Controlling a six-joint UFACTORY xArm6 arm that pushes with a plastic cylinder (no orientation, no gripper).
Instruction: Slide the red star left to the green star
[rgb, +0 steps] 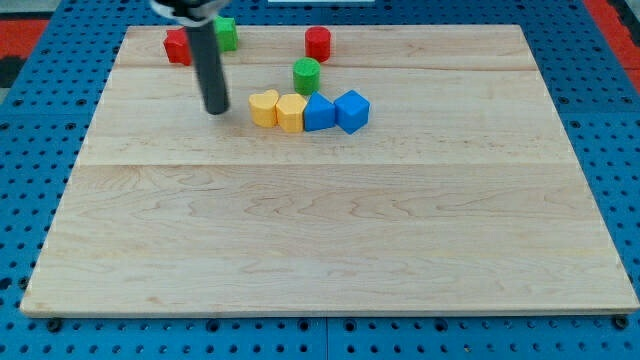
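The red star (177, 46) lies near the board's top left, partly hidden behind my rod. The green star (227, 34) lies just to its right, also partly hidden by the rod. My tip (216, 108) rests on the board below and between the two stars, left of the yellow heart (263, 107). The tip touches no block.
A red cylinder (317, 43) stands at the view's top centre, with a green cylinder (306, 74) below it. A row runs rightward from the yellow heart: a yellow hexagon (291, 112), a blue block (318, 113), a blue cube (351, 110). The wooden board (330, 230) lies on a blue pegboard.
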